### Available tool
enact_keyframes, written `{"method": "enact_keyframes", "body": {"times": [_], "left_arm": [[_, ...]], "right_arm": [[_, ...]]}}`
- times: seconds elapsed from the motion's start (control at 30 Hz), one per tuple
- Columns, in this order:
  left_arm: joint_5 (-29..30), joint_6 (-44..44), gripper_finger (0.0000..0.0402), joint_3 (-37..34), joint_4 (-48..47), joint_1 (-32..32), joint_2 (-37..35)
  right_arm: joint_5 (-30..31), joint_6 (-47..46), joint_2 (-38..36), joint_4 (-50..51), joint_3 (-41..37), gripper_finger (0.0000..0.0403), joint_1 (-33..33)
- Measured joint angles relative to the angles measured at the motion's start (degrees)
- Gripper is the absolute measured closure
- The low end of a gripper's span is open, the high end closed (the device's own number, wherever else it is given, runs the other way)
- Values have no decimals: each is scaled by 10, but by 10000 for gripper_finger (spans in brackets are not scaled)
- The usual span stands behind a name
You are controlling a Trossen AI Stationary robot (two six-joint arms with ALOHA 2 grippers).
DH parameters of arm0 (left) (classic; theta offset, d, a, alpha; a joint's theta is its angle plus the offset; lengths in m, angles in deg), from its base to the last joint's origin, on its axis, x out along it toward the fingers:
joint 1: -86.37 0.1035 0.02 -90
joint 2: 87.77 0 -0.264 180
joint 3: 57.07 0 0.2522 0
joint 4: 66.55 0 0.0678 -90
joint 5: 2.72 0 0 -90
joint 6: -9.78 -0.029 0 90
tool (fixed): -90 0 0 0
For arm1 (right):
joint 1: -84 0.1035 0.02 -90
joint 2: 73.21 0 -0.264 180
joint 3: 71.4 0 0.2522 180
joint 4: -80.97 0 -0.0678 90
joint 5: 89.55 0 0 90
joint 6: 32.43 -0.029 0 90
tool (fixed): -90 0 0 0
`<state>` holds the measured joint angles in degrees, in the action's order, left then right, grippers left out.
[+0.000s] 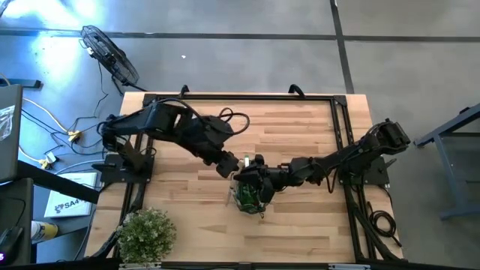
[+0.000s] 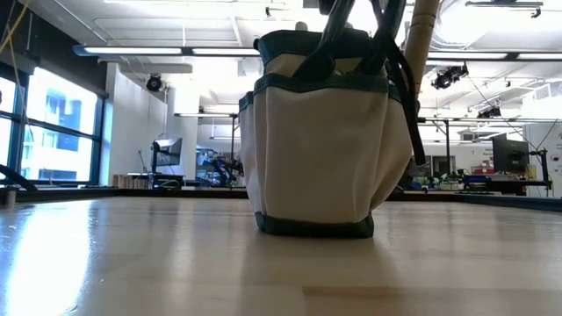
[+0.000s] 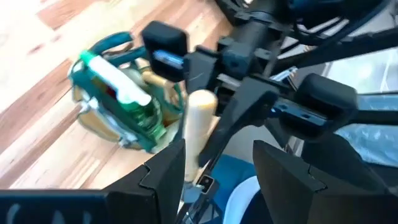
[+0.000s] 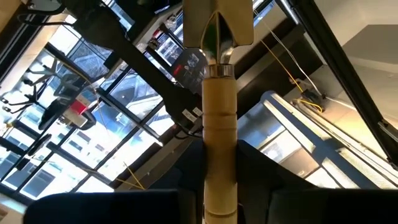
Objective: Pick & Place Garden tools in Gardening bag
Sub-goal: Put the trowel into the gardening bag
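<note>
The cream-and-green gardening bag [image 1: 247, 196] stands on its base on the wooden table near the middle; the low view shows it upright [image 2: 316, 149]. In the left wrist view the bag [image 3: 118, 106] holds a green-and-white piece [image 3: 121, 87] and other tools. My right gripper [image 1: 257, 174] is just above the bag's far side, shut on a wooden-handled trowel [image 4: 219, 93]. My left gripper [image 1: 229, 163] is open close beside it, and the handle's free end [image 3: 198, 124] is still beyond its fingertips, near one of them. I cannot tell whether it touches. My right gripper pinches the trowel's wooden handle [image 4: 220, 143] between its two fingers. The handle runs across the fingers, with the metal ferrule and blade neck [image 4: 217, 56] beyond the fingertips. The trowel is lifted clear of the table, above the bag's right side in the low view [image 2: 424, 35].
A bushy green plant [image 1: 146, 234] stands at the table's near left corner. A fan [image 1: 112, 56] and cables lie on the floor beyond the far left. Bare tabletop lies to the left and right of the bag.
</note>
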<state>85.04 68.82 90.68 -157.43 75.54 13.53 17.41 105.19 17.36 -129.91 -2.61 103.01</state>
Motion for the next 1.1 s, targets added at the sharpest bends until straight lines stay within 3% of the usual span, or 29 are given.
{"method": "enact_keyframes", "body": {"times": [0.33,1.1], "left_arm": [[-1,-65,220,0,11,0,36],[35,-84,220,-7,4,2,40]], "right_arm": [[-5,-12,0,2,0,349,0],[-4,-28,0,3,0,347,0]]}}
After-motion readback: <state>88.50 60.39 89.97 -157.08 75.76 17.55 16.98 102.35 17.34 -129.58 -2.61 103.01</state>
